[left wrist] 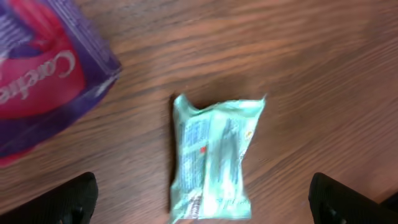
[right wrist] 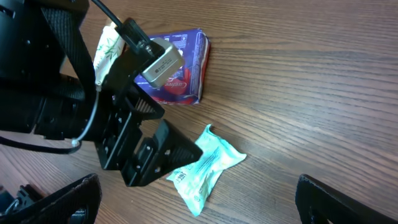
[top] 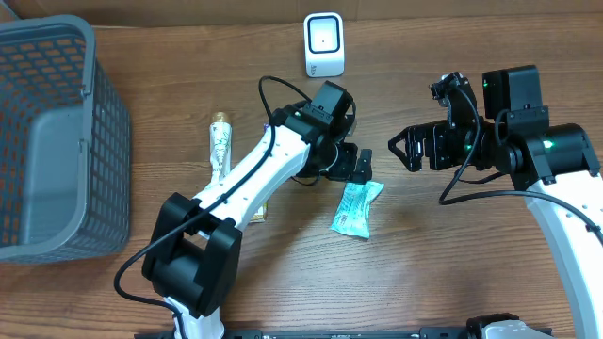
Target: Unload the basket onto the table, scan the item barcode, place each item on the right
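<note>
The pale green crinkled plastic packet (top: pixel 356 209) lies flat on the brown wooden worktop (top: pixel 471 273), near the middle, with nothing gripping it. The left jaws stand wide just above its upper end. In the left wrist view their black tips sit well off to either side of it and touch neither edge. Beside it, under the white left arm (top: pixel 254 169), lies a purple-and-pink wrapped pack (right wrist: pixel 180 68), and further left a slim cream tube with green leaf print (top: pixel 220 141). The right jaws hover to the right, wide and empty. A white barcode scanner (top: pixel 323 44) stands at the far edge, and a grey plastic basket (top: pixel 94 122) at the left.
</note>
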